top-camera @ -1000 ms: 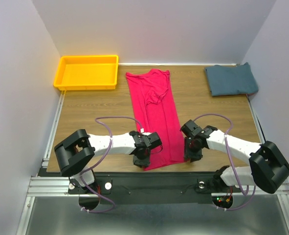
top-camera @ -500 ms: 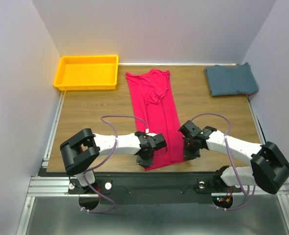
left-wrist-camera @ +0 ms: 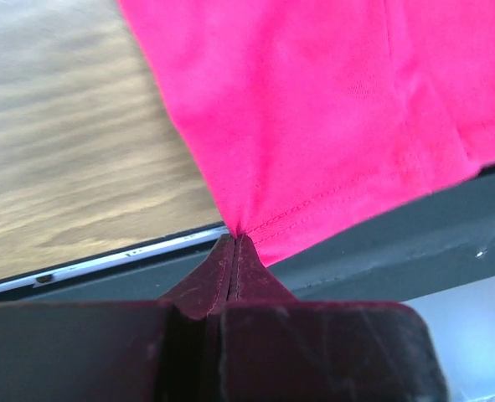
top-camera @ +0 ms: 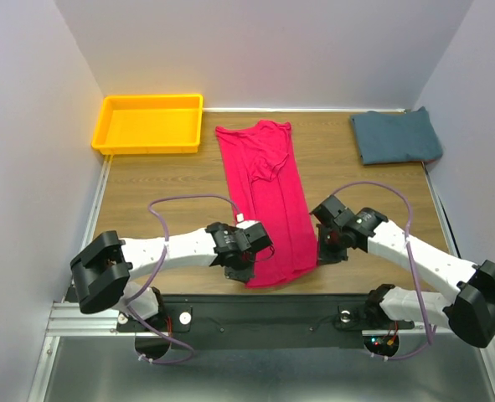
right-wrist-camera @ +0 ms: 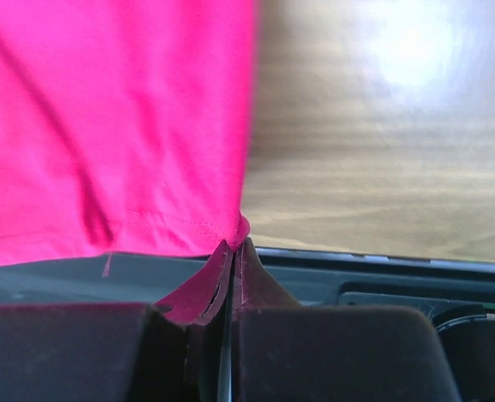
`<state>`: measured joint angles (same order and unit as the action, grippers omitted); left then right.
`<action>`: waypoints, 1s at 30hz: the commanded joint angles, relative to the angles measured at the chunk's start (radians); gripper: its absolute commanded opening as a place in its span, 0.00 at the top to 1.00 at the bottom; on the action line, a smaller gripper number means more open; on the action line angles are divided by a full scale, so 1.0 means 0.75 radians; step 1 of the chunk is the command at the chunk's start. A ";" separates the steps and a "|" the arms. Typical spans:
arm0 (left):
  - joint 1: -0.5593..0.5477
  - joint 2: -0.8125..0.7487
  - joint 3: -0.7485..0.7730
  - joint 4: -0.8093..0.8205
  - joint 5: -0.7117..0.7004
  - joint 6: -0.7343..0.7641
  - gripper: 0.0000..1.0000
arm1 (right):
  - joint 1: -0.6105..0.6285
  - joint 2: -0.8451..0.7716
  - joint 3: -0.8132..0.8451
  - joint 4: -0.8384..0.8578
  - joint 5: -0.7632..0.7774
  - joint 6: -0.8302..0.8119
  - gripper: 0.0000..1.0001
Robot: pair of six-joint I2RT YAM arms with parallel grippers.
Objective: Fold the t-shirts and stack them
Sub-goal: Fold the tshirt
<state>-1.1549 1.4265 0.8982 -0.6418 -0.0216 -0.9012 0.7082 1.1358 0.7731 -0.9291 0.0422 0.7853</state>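
The crimson-pink t-shirt lies lengthwise down the middle of the table, folded into a long strip, collar end at the far side. My left gripper is shut on the shirt's near left hem corner. My right gripper is shut on the near right hem corner. Both corners are lifted slightly at the table's near edge. The teal-blue t-shirt sits folded at the far right corner.
A yellow plastic tray stands at the far left corner. The wooden table shows bare on both sides of the pink shirt. The black front rail runs just below the hem. White walls close in on three sides.
Both grippers have closed on the hem corners and moved slightly up. The shirt's near end is now lifted a little.
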 commanded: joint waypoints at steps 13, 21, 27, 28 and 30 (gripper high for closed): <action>0.613 0.006 0.373 0.021 -0.231 0.391 1.00 | -0.111 0.567 0.815 -0.011 0.300 -0.365 0.99; 0.775 0.239 0.514 0.148 -0.251 0.572 1.00 | -0.306 0.768 1.041 0.095 0.226 -0.525 0.99; 0.822 0.358 0.610 0.236 -0.282 0.680 1.00 | -0.373 0.893 1.125 0.155 0.189 -0.577 0.99; 0.830 0.368 0.623 0.262 -0.282 0.696 1.00 | -0.380 0.905 1.133 0.165 0.175 -0.583 0.99; 0.836 0.403 0.649 0.301 -0.286 0.743 1.00 | -0.386 0.946 1.166 0.183 0.163 -0.601 0.99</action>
<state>-0.5468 1.7248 1.3209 -0.4778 -0.1886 -0.4412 0.4431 1.8194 1.5833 -0.8455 0.1730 0.3855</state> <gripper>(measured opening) 0.018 0.022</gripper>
